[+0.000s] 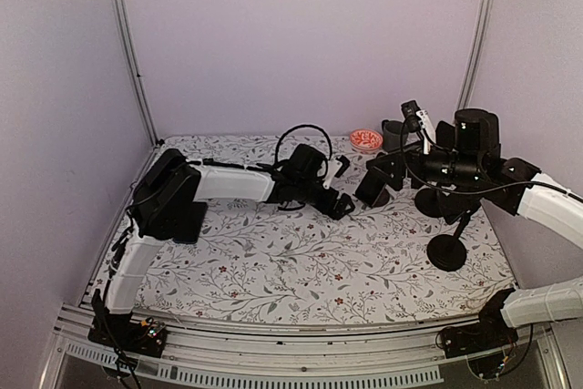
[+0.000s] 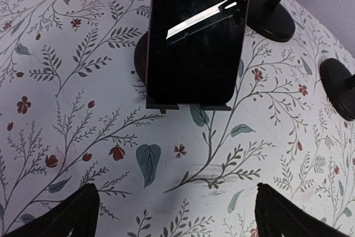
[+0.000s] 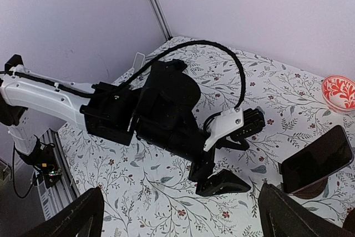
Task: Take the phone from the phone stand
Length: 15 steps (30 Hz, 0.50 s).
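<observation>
Pale lilac walls close in a surface covered with a leaf-and-flower cloth. The phone is in its stand toward the far right of the surface, tilted back with its dark screen facing left and its bottom edge resting on the stand's two small lips. The left gripper is low over the cloth just left of the phone and pointed straight at it. It is spread wide and released, with nothing between its fingers, and it stops short of the phone without touching it. The right gripper is up above the right side of the surface, also spread wide and grasping nothing. From its wrist view the phone sits below and to the right, and the left arm reaches across the middle. A small red-and-white bowl stands near the far wall, a little beyond the phone. Two more black round bases with thin poles sit on the cloth to the right of the stand, apart from it.
</observation>
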{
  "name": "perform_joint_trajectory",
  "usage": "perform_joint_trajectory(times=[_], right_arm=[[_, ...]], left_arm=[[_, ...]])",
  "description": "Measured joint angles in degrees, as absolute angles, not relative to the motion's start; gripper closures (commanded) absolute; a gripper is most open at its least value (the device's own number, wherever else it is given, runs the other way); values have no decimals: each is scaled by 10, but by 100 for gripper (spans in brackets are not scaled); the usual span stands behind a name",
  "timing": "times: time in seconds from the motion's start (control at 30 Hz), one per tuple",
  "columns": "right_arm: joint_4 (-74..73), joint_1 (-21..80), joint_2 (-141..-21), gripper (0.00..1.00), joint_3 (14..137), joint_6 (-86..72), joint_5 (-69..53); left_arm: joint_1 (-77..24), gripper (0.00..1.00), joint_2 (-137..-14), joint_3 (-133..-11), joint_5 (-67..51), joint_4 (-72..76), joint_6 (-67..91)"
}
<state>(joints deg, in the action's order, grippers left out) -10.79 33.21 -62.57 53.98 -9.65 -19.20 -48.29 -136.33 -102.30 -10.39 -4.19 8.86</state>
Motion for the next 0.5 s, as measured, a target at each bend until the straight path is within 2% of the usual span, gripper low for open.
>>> perform_joint_trajectory(times=[0.5], right_arm=[[-106, 322, -626, 1, 522, -96, -207]], left_arm=[[-492, 1, -1470, -1127, -111, -21, 94]])
